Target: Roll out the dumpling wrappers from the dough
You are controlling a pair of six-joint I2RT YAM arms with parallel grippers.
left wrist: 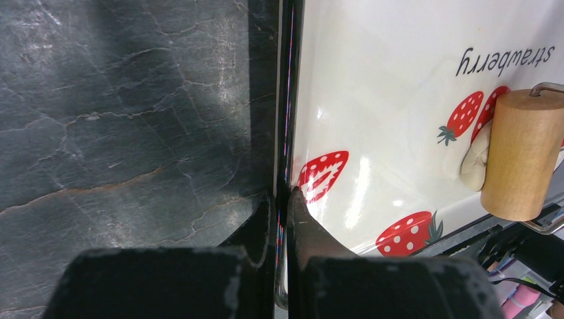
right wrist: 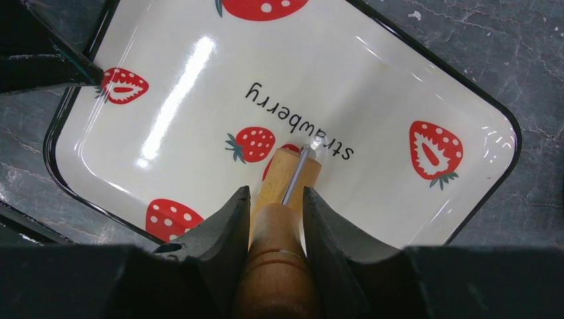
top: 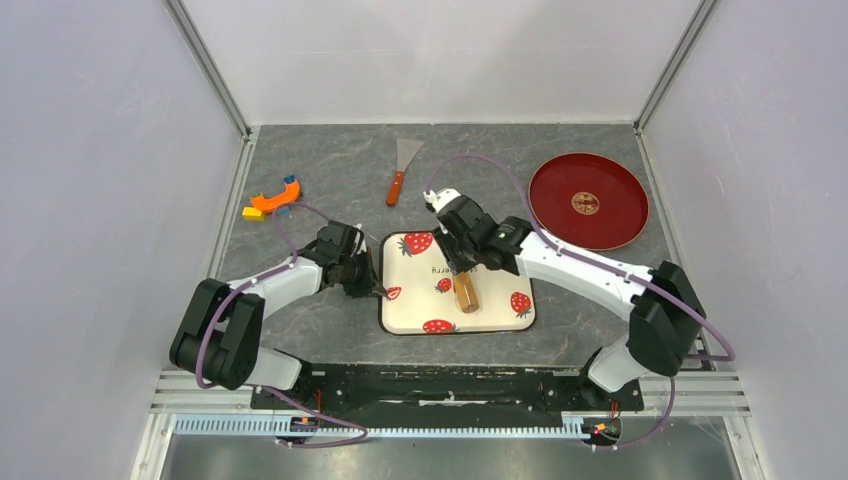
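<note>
Far left on the grey table lies a curved orange piece. The left gripper is clenched on the left rim of the strawberry-print tray, one finger outside and one inside. A scraper lies behind the tray. On the tray, the dough, a small pale lump, sits against the side of the wooden roller. The right gripper grasps the roller's handle. A red plate sits far right
</note>
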